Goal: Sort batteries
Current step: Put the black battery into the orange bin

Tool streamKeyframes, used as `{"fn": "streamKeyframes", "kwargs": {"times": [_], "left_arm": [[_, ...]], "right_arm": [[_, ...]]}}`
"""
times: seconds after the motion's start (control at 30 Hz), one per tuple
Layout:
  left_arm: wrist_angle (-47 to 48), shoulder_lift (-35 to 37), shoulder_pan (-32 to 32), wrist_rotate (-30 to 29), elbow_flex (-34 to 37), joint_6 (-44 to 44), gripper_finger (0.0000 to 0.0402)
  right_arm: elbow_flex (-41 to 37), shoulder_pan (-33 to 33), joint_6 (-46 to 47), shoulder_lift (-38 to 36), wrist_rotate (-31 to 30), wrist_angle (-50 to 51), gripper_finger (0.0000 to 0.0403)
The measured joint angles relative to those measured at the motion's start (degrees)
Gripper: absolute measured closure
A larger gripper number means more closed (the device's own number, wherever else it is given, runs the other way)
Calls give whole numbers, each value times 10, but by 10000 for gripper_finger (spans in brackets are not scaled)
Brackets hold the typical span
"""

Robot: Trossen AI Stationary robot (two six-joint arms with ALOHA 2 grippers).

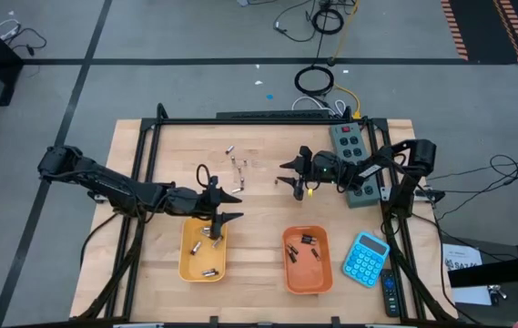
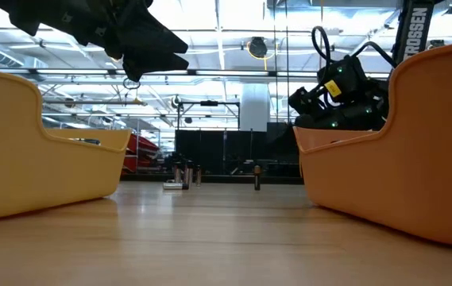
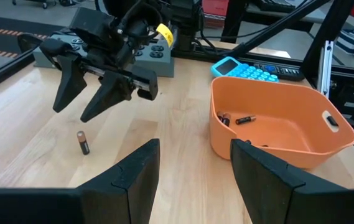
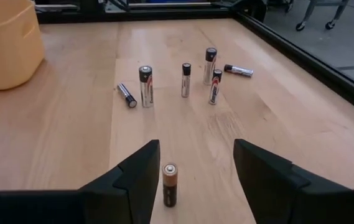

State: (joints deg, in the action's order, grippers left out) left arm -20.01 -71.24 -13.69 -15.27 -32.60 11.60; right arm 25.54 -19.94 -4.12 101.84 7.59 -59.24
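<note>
Several loose batteries point(image 4: 183, 78) stand or lie on the wooden table point(image 1: 259, 228) near its middle. One copper-topped battery point(image 4: 170, 185) stands upright apart from them, just ahead of my right gripper point(image 4: 192, 186), which is open and touches nothing. It also shows as a battery point(image 3: 83, 142) below the right gripper point(image 3: 83, 93). My left gripper point(image 1: 233, 207) is open, empty and hovers over the far right corner of the yellow tray point(image 1: 202, 248), which holds silvery batteries point(image 1: 208, 271). The orange tray point(image 3: 276, 124) holds small dark batteries point(image 3: 244, 119).
A blue calculator point(image 1: 365, 257) lies right of the orange tray, with a dark remote point(image 1: 390, 293) beside it. A grey power strip point(image 1: 354, 150) sits near the table's far right, under the right arm. Black frame rails point(image 1: 145, 164) run along the table's sides.
</note>
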Motion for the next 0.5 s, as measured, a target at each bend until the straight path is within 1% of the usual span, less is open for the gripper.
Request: {"fn": "streamKeyframes", "kwargs": {"times": [0.2,0.4,0.5], "left_arm": [[0,0,0,-4,0,-21,197],[0,0,-2,-42,0,-30,197],[-6,0,-16,-83,5,-45,197]], "right_arm": [[2,0,0,0,-1,17,205],[26,1,5,0,-2,68,205],[31,1,5,0,-2,87,205]]}}
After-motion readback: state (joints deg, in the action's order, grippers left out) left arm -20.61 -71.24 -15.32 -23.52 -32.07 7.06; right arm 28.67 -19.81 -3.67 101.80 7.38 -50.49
